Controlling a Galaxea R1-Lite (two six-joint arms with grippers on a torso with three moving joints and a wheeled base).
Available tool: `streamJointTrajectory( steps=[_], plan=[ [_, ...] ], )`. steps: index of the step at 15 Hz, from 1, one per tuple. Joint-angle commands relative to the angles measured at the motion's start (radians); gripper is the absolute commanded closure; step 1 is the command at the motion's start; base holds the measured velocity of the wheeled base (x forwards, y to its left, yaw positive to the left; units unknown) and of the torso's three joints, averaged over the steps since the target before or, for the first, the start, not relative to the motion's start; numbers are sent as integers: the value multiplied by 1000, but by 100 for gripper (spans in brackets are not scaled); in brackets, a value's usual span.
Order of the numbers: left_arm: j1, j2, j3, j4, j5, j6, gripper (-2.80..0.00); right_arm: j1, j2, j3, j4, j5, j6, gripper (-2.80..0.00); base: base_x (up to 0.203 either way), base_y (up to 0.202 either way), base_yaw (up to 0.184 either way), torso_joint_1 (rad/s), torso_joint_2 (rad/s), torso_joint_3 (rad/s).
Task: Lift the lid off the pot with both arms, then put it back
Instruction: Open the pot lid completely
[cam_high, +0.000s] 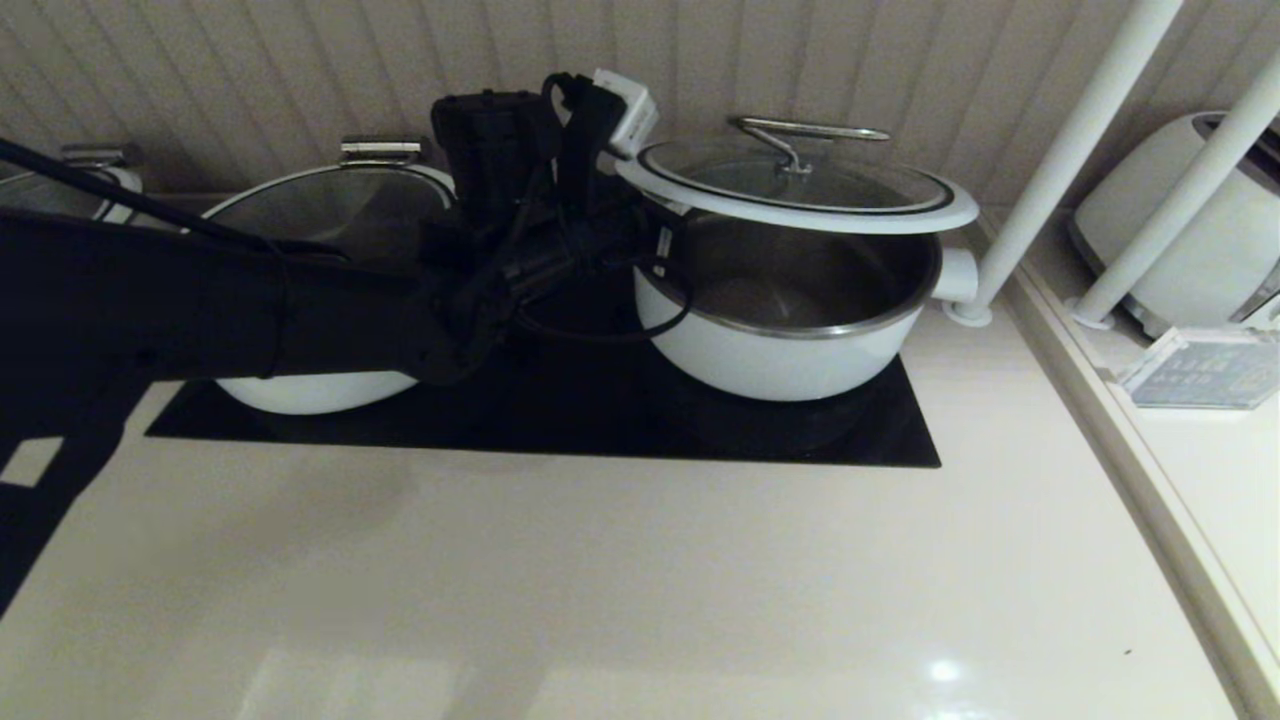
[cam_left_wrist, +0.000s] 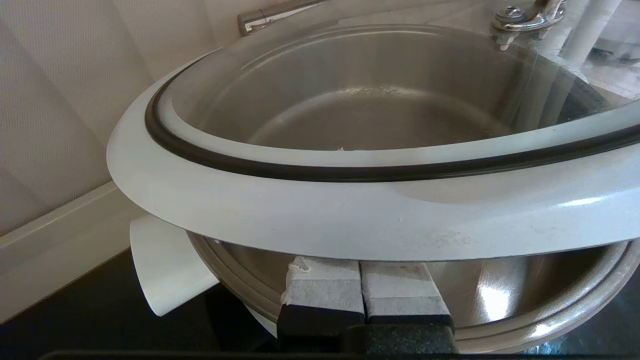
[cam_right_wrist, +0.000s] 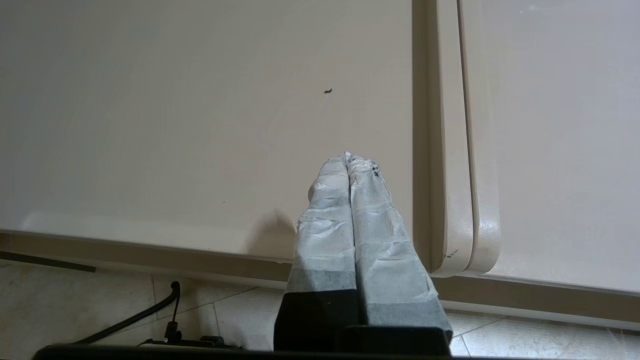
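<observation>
Lid (cam_high: 800, 185) hovers tilted just above the open pot (cam_high: 790, 300) on the black cooktop (cam_high: 560, 420), propped from beneath by the closed, empty-handed left gripper (cam_left_wrist: 361, 282) under its white rim; right gripper (cam_right_wrist: 350, 210), pressed closed on nothing, hangs parked over the counter edge (cam_right_wrist: 450, 150).

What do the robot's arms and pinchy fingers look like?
The left arm is bulky and black, with looped black cables and a small white box near its tip. Both the left gripper and right gripper have black fingers wrapped in wrinkly pale tape.
</observation>
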Motion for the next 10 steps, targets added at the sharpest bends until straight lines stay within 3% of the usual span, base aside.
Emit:
streamJointTrajectory(
  steps=[1,4,10],
  plan=[
    [0,5,-31,1,-1,1,0,1,2,1,4,0,-1,0,0,0,0,0,0,0],
    [0,21,-94,20,-1,1,0,0,2,1,4,0,-1,0,0,0,0,0,0,0],
    [0,24,-100,26,-1,0,0,-1,2,12,-32,0,-3,0,0,0,0,0,0,0]
  ],
)
